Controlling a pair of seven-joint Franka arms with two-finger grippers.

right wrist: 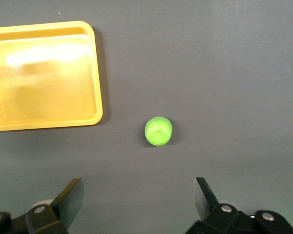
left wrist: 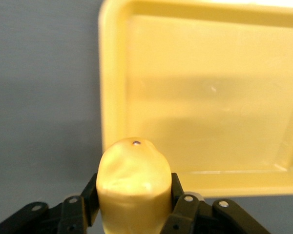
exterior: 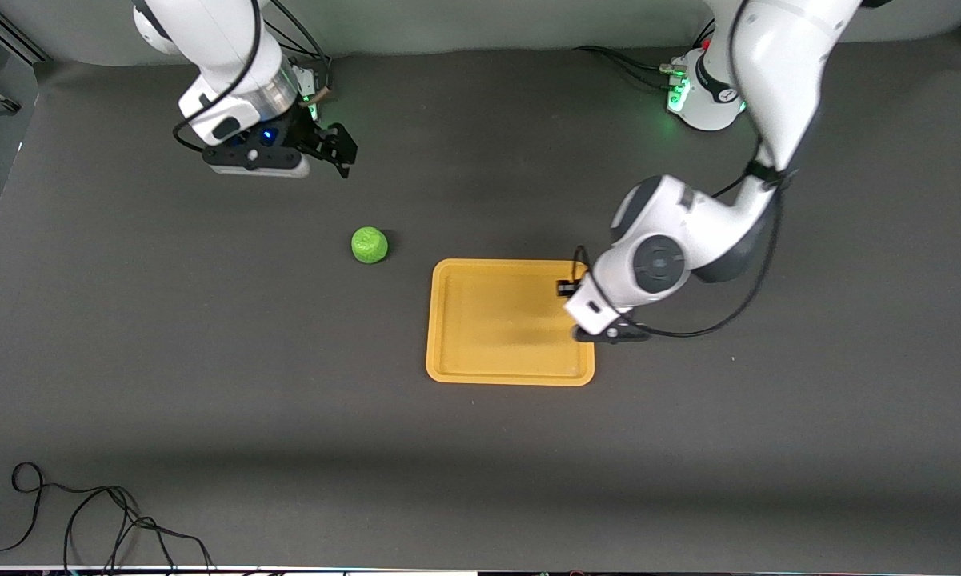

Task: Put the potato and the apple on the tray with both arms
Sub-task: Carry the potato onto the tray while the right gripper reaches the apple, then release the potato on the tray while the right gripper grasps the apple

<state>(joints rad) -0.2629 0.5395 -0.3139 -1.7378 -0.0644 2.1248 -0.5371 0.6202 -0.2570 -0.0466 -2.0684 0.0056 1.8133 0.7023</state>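
Note:
The yellow-orange tray (exterior: 496, 320) lies flat near the middle of the table and has nothing on it. My left gripper (exterior: 570, 288) hangs over the tray's edge toward the left arm's end. In the left wrist view it (left wrist: 133, 187) is shut on the potato (left wrist: 132, 168), a smooth yellow-orange lump held above the tray's rim (left wrist: 103, 97). The potato is hidden under the wrist in the front view. The green apple (exterior: 370, 245) sits on the table beside the tray, toward the right arm's end. My right gripper (exterior: 341, 152) is open and empty above the table, with the apple (right wrist: 158, 131) and tray (right wrist: 39, 87) in its view.
The table is covered with a dark grey mat. A loose black cable (exterior: 88, 520) lies at the table's edge nearest the front camera, toward the right arm's end. The left arm's base (exterior: 708, 96) stands at the table's back edge.

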